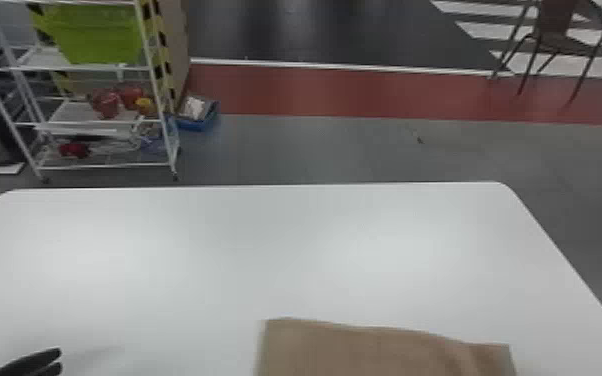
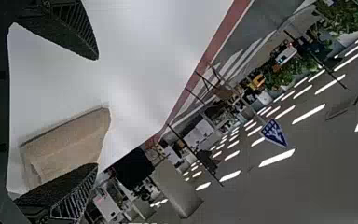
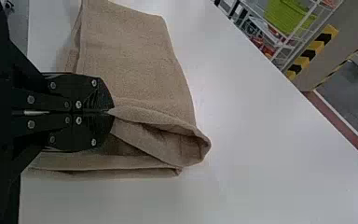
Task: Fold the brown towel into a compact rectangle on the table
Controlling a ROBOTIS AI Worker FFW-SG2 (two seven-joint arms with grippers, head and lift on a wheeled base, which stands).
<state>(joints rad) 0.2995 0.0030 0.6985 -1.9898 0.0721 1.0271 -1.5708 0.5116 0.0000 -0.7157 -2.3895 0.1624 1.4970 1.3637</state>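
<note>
The right end effector (image 3: 109, 112) has its two black fingers pressed together, with a raised ridge of the brown towel (image 3: 135, 60) pinched at their very tips. That shallow bite looks like the first weak point: a quick pull could let the ridge slip out, and since it may hold only the upper layer, the cloth beneath could be left behind and the fold come out skewed. Just beyond the pinch, the material opens into a loose, hollow loop at one corner; if it is laid down like that, the loop could trap a wrinkle or leave a bulging end instead of a flat edge. Under it the layers do not line up, a lower one showing past those above, so pressing now could fix the mismatch into the rectangle. Nothing is seen pinning the rest of the towel to the white bench (image 1: 215, 250), on its robot-facing side and right of the middle, so a sideways drag might slide the whole bundle rather than turn one flap. The left end effector (image 2: 97, 111) has its fingers spread, well apart from the cloth over the bench; coming in to help, it could catch a layer and undo the fold.
</note>
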